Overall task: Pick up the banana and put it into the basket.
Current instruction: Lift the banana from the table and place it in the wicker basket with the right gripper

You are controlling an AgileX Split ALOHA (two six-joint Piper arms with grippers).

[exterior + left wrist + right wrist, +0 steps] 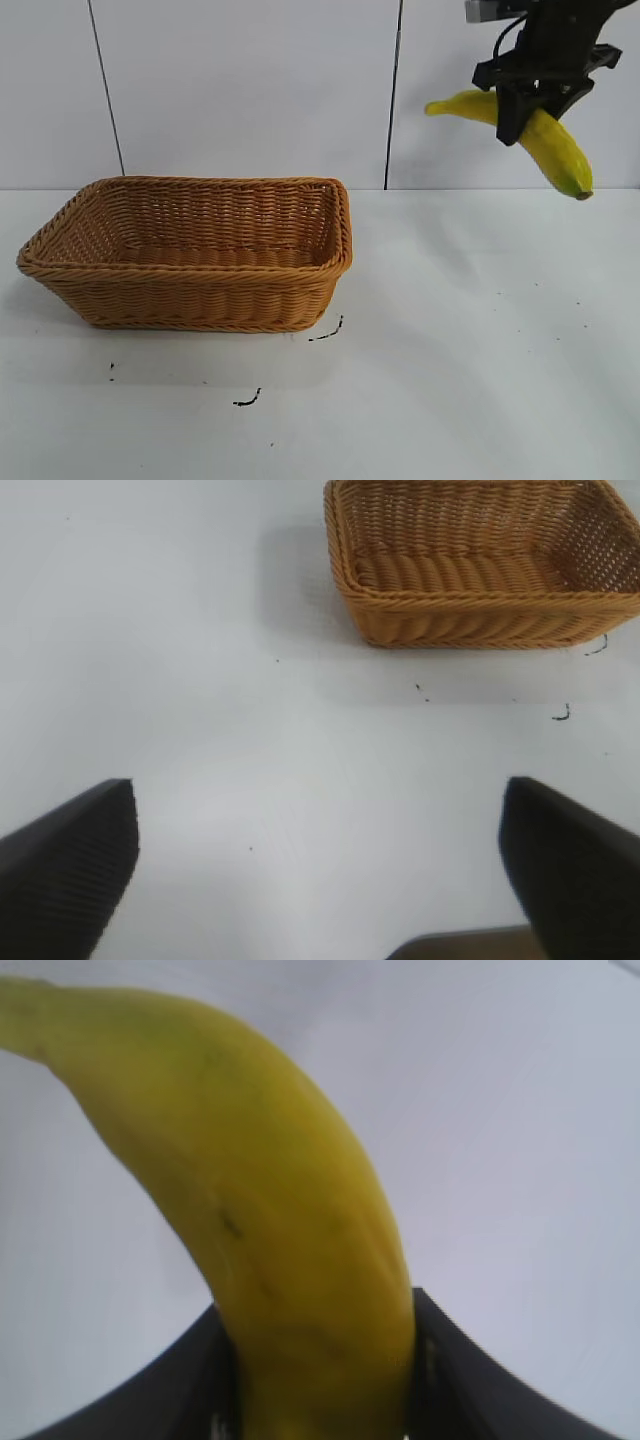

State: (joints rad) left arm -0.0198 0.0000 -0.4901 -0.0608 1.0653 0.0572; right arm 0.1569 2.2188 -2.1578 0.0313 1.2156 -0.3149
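Note:
The yellow banana (553,148) hangs high above the table at the far right, held near its middle by my right gripper (530,105), which is shut on it. In the right wrist view the banana (270,1210) fills the space between the dark fingers (160,1390). The tan wicker basket (60,240) stands empty on the table at the left, well apart from the banana. It also shows in the left wrist view (470,610). My left gripper (320,860) is open and empty above bare table, some way from the basket.
The white table (450,350) has a few small black marks (248,399) in front of the basket. A white panelled wall (250,90) stands behind.

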